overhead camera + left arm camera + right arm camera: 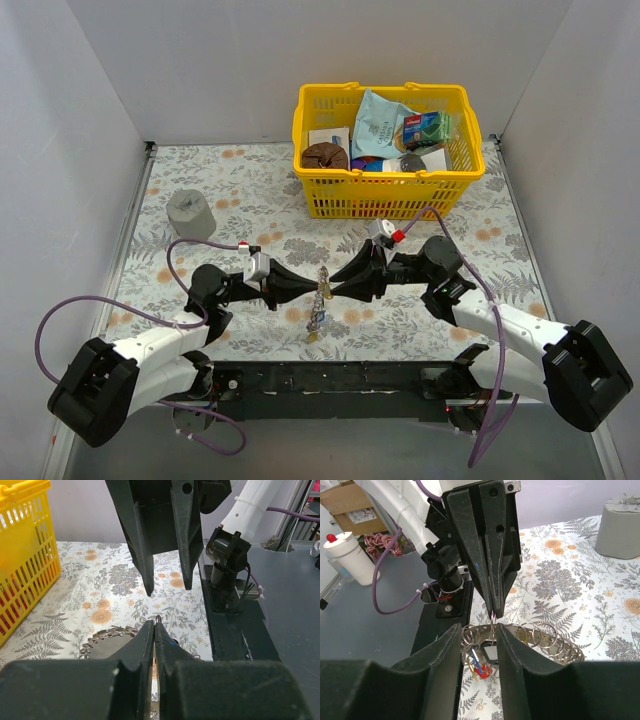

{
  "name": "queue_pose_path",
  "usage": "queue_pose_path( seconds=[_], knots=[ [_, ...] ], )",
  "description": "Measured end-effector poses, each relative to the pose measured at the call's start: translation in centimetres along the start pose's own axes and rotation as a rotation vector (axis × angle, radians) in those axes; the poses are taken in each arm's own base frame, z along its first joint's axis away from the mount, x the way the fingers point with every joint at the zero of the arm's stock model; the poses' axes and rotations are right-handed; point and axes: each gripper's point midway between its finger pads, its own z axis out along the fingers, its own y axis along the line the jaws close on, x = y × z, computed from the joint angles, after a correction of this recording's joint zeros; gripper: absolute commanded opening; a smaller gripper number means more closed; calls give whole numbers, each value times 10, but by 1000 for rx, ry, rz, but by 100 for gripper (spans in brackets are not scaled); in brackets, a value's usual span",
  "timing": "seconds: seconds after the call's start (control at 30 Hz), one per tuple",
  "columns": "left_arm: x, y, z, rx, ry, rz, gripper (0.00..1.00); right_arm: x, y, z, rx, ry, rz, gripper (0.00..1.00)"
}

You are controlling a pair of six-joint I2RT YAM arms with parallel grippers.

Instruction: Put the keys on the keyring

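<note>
The keyring (546,639), a big silver ring strung with several small rings, hangs between my two grippers over the table's near middle. In the top view it is a thin vertical bunch (321,290). Below it dangle the keys (482,664), with blue, red and yellow parts and a black tag. My left gripper (155,622) is shut on one small wire ring at the keyring's rim. My right gripper (477,627) faces it tip to tip. Its jaws stand open on either side of that small ring and the black tag, with a gap on each side.
A yellow basket (385,203) full of groceries stands at the back right and shows at the left in the left wrist view (20,555). A grey cylinder (190,212) sits at the back left. A white bottle with a red cap (349,555) stands off the table.
</note>
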Motion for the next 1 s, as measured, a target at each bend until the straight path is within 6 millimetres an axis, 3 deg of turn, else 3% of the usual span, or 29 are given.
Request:
queue_pose_path(
  seconds=[0.6,0.73,0.8,1.0],
  knots=[
    [-2,0,4,15,0,-2,0,16,-2,16,-19,35,56,32],
    [-1,0,4,18,2,-4,0,16,-4,17,-10,34,54,18],
    [-1,-1,4,20,2,-4,0,19,-6,18,-4,39,60,3],
    [2,0,3,21,17,-10,3,24,-11,21,-1,66,74,1]
  ],
)
